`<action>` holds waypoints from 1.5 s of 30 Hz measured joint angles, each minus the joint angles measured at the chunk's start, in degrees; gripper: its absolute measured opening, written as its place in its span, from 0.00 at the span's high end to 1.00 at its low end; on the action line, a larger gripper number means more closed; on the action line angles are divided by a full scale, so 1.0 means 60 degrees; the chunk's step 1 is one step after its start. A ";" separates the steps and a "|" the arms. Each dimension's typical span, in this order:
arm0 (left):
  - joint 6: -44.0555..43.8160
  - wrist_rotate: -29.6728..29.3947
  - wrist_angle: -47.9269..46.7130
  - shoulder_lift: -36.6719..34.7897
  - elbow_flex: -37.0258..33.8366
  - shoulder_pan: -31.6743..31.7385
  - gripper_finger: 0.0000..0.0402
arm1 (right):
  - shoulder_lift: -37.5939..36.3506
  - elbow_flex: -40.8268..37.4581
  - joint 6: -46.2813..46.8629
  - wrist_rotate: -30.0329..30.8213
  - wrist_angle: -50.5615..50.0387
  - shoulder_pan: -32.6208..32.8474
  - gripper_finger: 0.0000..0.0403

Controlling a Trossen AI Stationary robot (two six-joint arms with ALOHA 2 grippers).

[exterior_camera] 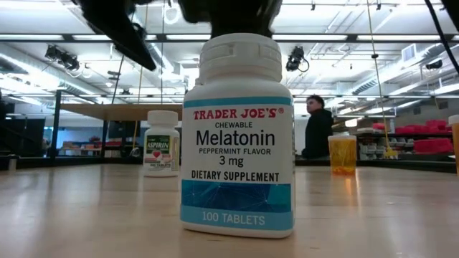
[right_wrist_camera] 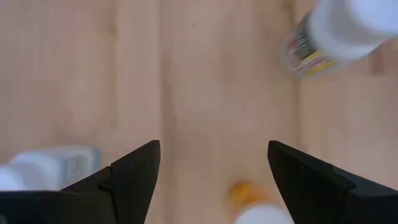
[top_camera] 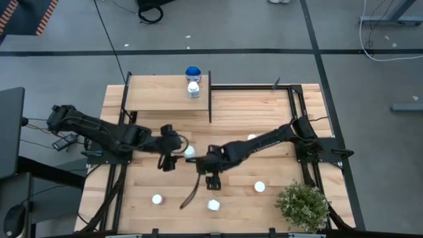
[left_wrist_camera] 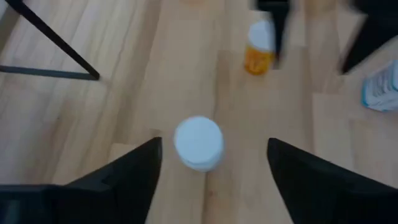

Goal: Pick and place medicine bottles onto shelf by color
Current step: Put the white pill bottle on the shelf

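Since the left gripper (left_wrist_camera: 211, 168) hangs spread over a white-capped bottle (left_wrist_camera: 198, 142) at frame centre, that light, rigid, slick bottle looks best pinched around its cap.

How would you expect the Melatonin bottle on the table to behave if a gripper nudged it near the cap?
The Melatonin bottle stands upright and taller than wide, so a high nudge would probably tip it. Once down, its round body would likely roll. Being plastic-looking, it seems rigid.

A green potted plant (top_camera: 302, 205) sits at the plank tabletop's (top_camera: 264, 116) corner; a person (exterior_camera: 316, 127) stands beyond.
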 joint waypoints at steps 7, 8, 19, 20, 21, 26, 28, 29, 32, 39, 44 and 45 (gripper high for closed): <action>0.1120 0.1786 0.0126 0.0060 0.0062 0.1791 0.17 | -0.0064 0.0004 0.1329 0.0327 -0.0146 0.1112 0.24; 0.1229 0.2014 0.0128 0.0154 0.0069 0.1950 0.17 | -0.0064 0.0004 0.1461 0.0509 -0.0176 0.1271 0.24; 0.1692 0.3161 -0.0132 0.2244 0.0775 0.2056 0.19 | -0.0064 0.0004 0.2570 0.2717 -0.0315 0.2412 0.24; 0.1716 0.3161 -0.0193 0.2410 0.0921 0.1997 0.19 | -0.0064 0.0004 0.2630 0.2808 -0.0316 0.2483 0.24; 0.1792 0.3158 -0.0325 0.2585 0.1084 0.1933 0.19 | -0.0064 0.0004 0.2658 0.2878 -0.0303 0.2549 0.24; 0.1853 0.3072 -0.0765 0.3144 0.1744 0.1793 0.19 | -0.0064 0.0004 0.2782 0.3213 -0.0341 0.2820 0.24; 0.1821 0.3041 -0.0939 0.3374 0.1818 0.1796 0.19 | -0.0064 0.0004 0.2890 0.3354 -0.0409 0.2889 0.24; 0.1736 0.3040 -0.1074 0.3480 0.1818 0.1796 0.19 | -0.0064 0.0004 0.2931 0.3452 -0.0433 0.2923 0.24; 0.1616 0.2920 -0.1461 0.3834 0.1829 0.1796 0.19 | -0.0064 0.0004 0.3047 0.3731 -0.0474 0.3002 0.24; 0.1607 0.2275 -0.1613 0.4107 0.1825 0.1804 0.19 | -0.0061 0.0004 0.3123 0.3912 -0.0536 0.3031 0.24; 0.1607 0.2279 -0.1331 0.4066 0.1825 0.1793 0.19 | -0.0057 0.0004 0.3127 0.3912 -0.0613 0.3031 0.24; 0.1611 0.2286 -0.1317 0.4062 0.1825 0.1796 0.19 | -0.0057 0.0004 0.3129 0.3912 -0.0617 0.3031 0.24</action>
